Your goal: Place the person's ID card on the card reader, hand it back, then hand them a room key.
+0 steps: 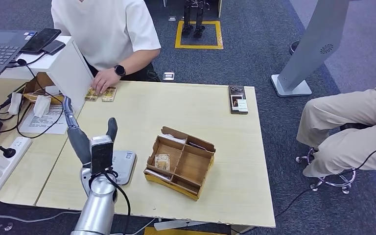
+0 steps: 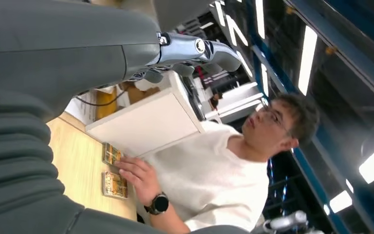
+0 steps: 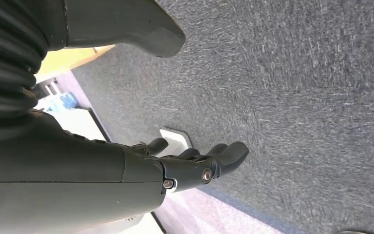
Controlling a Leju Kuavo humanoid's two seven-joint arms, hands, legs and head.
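Cards (image 1: 101, 94) lie at the far edge of the pale wooden table (image 1: 235, 166), two small rectangles side by side with yellowish-brown patterned faces and darker borders; which of them is the ID card cannot be told. The person's hand (image 1: 105, 80) rests on the table touching them, its fingers between and over their far ends, and a black watch (image 1: 120, 70) sits on that wrist. From the left wrist view the same two cards (image 2: 113, 170) show as glossy, gold-toned tiles beside the person's fingers. The robot's left hand (image 1: 85, 137) is raised above the near left part of the table, fingers spread apart and upright with nothing in them, one long finger reaching up toward the white box (image 1: 71, 66) at the left. Just behind that hand lies the grey card reader (image 1: 122, 166), flat on the table, its top bare. Right of the reader stands a brown cardboard organiser (image 1: 181, 166) with open compartments; a small patterned card (image 1: 162, 162) lies in its left front compartment. A dark phone (image 1: 238, 99) lies near the far right edge of the table. The right hand (image 3: 195, 165) hangs over grey carpet, its dark fingers loosely extended and slightly apart, holding nothing.
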